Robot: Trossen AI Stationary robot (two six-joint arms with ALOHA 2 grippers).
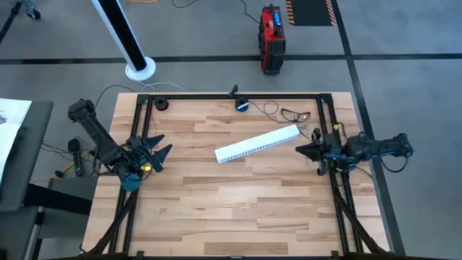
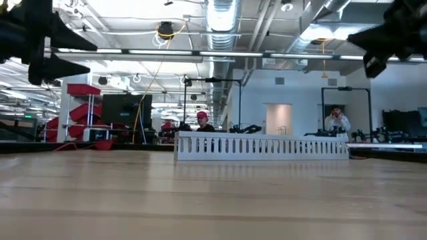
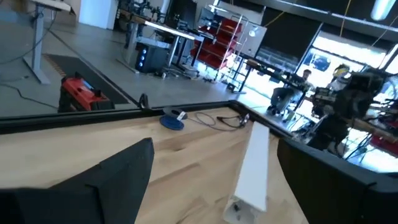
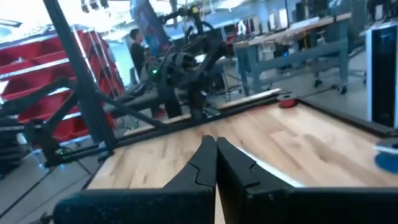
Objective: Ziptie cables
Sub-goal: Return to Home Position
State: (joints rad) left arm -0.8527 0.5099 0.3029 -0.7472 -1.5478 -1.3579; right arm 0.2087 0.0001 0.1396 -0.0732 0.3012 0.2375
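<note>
A: Surface?
B: Light wood bench (image 1: 216, 202), black frame (image 1: 195, 94) along its edges.
A: On it?
B: White slotted duct (image 1: 258, 143) lying diagonally mid-bench. Round blue device (image 1: 242, 105) and thin dark wire (image 1: 294, 114) near the far edge. Small dark round thing (image 1: 161, 104) in the far left corner.

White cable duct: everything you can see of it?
The white cable duct is a long, straight, plastic-looking channel with comb-like slotted side walls and a plain closed top. It lies flat on the wooden table, angled, right of centre toward the far edge. Nothing else seems to touch it; contents hidden.
</note>
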